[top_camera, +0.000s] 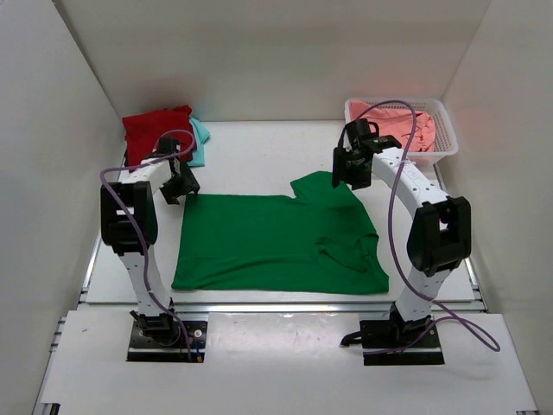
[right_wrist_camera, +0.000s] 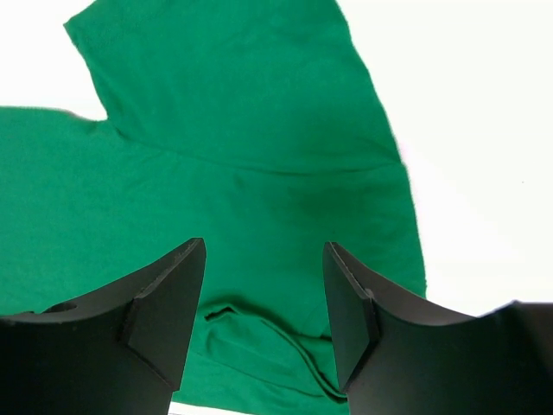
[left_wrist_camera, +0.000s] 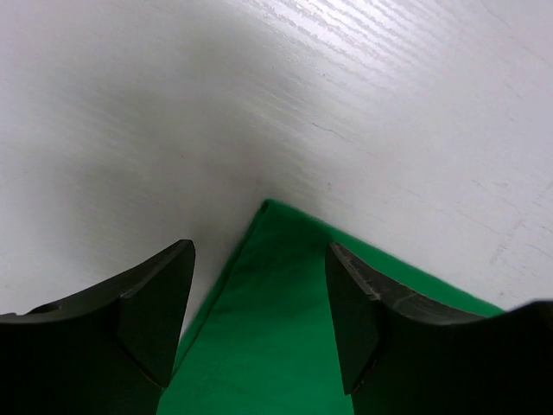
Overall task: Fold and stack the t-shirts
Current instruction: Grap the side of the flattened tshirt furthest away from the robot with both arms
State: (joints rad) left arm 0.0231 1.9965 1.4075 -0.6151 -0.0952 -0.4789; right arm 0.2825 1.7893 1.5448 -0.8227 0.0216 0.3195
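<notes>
A bright green t-shirt (top_camera: 276, 242) lies spread flat in the middle of the table, one sleeve sticking out at its far side. My left gripper (top_camera: 184, 188) is open, just above the shirt's far left corner (left_wrist_camera: 276, 294), which lies between the fingers. My right gripper (top_camera: 350, 173) is open and empty above the shirt's far right part; the collar (right_wrist_camera: 259, 337) shows between its fingers. A dark red t-shirt (top_camera: 155, 131) lies folded at the far left on a pale turquoise one (top_camera: 200, 137). A salmon pink t-shirt (top_camera: 399, 125) lies in the basket.
A white plastic mesh basket (top_camera: 445, 138) stands at the far right corner. White walls close in the table on the left, back and right. Purple cables loop from both arms.
</notes>
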